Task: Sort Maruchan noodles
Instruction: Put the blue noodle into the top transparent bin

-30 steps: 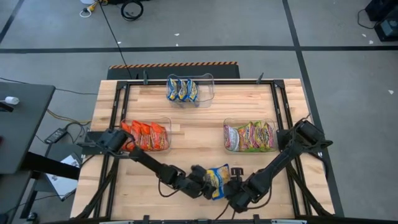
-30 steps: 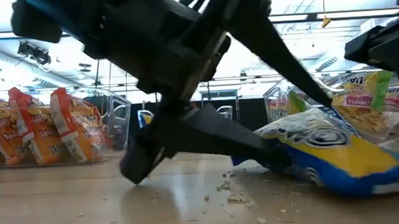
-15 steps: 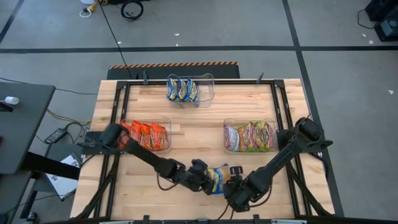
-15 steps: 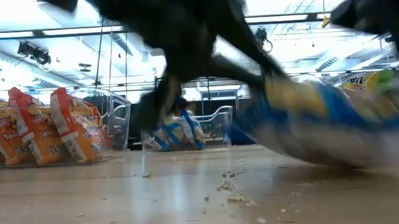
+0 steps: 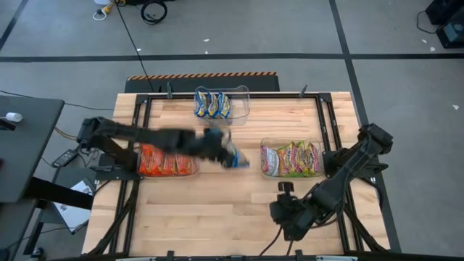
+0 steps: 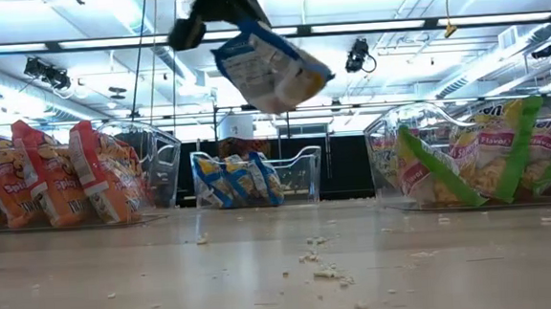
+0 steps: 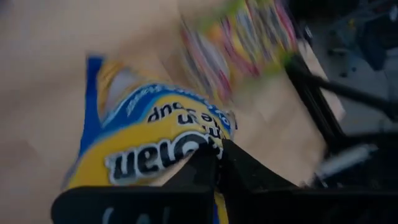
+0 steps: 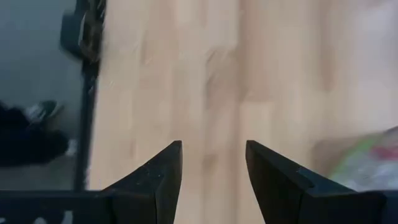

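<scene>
My left gripper [image 5: 226, 152] hangs over the table's middle, between the three bins, shut on a blue-and-yellow Maruchan noodle packet [image 5: 238, 159]. The low view shows this packet [image 6: 270, 67] high in the air. Other blue-and-yellow packets [image 5: 212, 106] stand in the far bin. Orange-red ones [image 5: 168, 159] fill the left bin, and green-and-pink ones [image 5: 291, 158] fill the right bin. My right gripper [image 5: 285, 210] waits open near the table's front edge, with nothing between its fingers [image 8: 168, 177]. My left gripper pinches the blue-and-yellow packet by one edge [image 7: 198, 155] between its two shut fingers. The packet [image 6: 270, 67] hangs tilted below the gripper, lifted clear of the table.
The three clear bins stand at the far middle [image 5: 243, 96], the left [image 5: 194, 145] and the right [image 5: 265, 145]. Noodle crumbs [image 6: 320, 262] lie on the bare wood near the front. A black frame rail [image 5: 330, 123] runs along the table's edges.
My left gripper has shut on the blue-and-yellow packet near the front edge. It has lifted the packet clear and swung it up and toward the far edge, to the table's middle. My right gripper has stayed open near the front.
</scene>
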`<act>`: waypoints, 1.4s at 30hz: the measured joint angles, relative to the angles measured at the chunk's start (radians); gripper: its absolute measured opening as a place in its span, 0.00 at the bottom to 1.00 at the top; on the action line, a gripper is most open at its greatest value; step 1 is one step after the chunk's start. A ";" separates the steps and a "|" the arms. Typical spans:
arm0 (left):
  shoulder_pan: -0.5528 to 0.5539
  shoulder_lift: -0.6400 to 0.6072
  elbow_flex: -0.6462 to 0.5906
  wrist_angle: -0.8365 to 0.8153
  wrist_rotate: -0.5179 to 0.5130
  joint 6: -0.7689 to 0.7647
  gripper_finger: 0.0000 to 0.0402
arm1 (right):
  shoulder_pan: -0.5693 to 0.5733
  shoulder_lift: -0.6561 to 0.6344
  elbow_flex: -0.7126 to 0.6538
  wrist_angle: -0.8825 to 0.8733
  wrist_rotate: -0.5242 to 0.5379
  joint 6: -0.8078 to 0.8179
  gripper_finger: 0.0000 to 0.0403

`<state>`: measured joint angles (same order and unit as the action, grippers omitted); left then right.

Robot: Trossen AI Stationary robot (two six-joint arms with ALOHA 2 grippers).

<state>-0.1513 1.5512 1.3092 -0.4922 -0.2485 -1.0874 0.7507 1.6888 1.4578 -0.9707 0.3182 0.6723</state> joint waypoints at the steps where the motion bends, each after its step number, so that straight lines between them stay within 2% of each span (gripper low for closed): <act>1: 0.048 -0.005 0.025 -0.031 0.019 0.048 0.03 | -0.006 -0.015 0.000 0.001 0.027 -0.014 0.45; 4: 0.197 -0.001 0.105 -0.083 0.077 0.206 0.03 | -0.035 -0.059 0.000 -0.003 0.082 -0.078 0.45; 10: 0.457 0.065 0.247 -0.095 0.163 0.481 0.03 | -0.134 -0.129 -0.008 -0.057 0.100 -0.176 0.45; 15: 0.594 0.170 0.301 -0.107 0.242 0.686 0.03 | -0.237 -0.179 -0.060 -0.068 0.107 -0.284 0.45; 19: 0.669 0.278 0.334 -0.102 0.284 0.776 0.03 | -0.317 -0.219 -0.108 -0.065 0.072 -0.321 0.45; 23: 0.709 0.367 0.346 -0.069 0.302 0.826 0.04 | -0.384 -0.250 -0.156 -0.063 0.010 -0.354 0.45; 27: 0.722 0.430 0.347 -0.068 0.272 0.871 0.05 | -0.441 -0.288 -0.198 -0.047 -0.021 -0.393 0.45; 35: 0.709 0.461 0.348 -0.062 0.263 0.927 0.07 | -0.496 -0.302 -0.232 -0.028 -0.080 -0.404 0.45; 38: 0.698 0.461 0.348 -0.063 0.274 0.927 0.13 | -0.500 -0.302 -0.247 0.005 -0.084 -0.403 0.45; 42: 0.689 0.461 0.348 -0.102 0.297 0.894 0.26 | -0.499 -0.302 -0.257 0.050 -0.118 -0.408 0.45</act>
<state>0.5379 2.0121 1.6569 -0.5940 0.0482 -0.1939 0.2516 1.3872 1.2007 -0.9206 0.2001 0.2639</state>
